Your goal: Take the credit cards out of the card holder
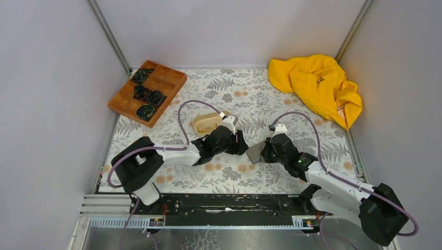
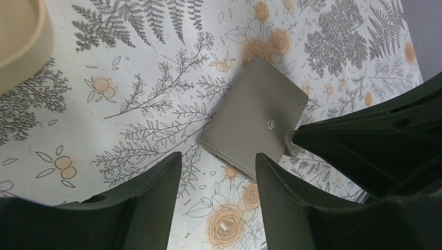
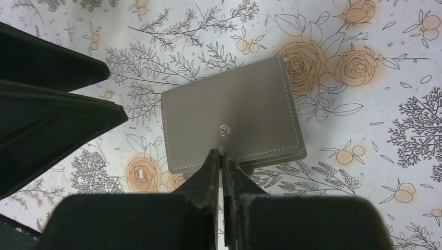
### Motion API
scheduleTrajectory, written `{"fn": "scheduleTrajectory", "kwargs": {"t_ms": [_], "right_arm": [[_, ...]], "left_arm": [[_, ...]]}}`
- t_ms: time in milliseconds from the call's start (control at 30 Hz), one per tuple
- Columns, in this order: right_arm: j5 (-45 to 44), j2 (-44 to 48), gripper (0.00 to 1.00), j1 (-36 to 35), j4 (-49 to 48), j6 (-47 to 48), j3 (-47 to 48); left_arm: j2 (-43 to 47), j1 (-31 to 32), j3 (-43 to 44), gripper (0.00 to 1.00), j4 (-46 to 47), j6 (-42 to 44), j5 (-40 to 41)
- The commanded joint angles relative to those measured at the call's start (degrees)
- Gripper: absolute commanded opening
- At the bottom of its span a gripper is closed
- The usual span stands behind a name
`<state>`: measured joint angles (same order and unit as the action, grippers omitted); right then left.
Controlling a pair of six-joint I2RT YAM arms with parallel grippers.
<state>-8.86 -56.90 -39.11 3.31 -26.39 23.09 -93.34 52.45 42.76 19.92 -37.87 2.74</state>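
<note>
Holder (image 3: 232, 117): unsnapped but still folded closed, flat on the floral table (image 2: 156, 78), directly ahead of the right gripper (image 3: 221, 155), whose fingers pinch its tab edge by the snap. Left gripper (image 2: 218, 157): fingers spread, grasping nothing, holder just beyond its tips.

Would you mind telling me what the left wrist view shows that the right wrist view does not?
Only the left wrist view shows a corner of the beige tray. Both wrist views show the right gripper pinched on the edge of the card holder by its snap. Both show the closed holder on the floral cloth, with both grippers at it.
</note>
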Motion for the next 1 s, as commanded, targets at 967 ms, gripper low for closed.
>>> {"fn": "scheduleTrajectory", "kwargs": {"t_ms": [967], "right_arm": [[-1.4,8.7,0.0,-0.5,4.5,1.8,6.7]], "left_arm": [[3.3,-0.2,0.8,0.75,2.4,0.9,1.2]]}}
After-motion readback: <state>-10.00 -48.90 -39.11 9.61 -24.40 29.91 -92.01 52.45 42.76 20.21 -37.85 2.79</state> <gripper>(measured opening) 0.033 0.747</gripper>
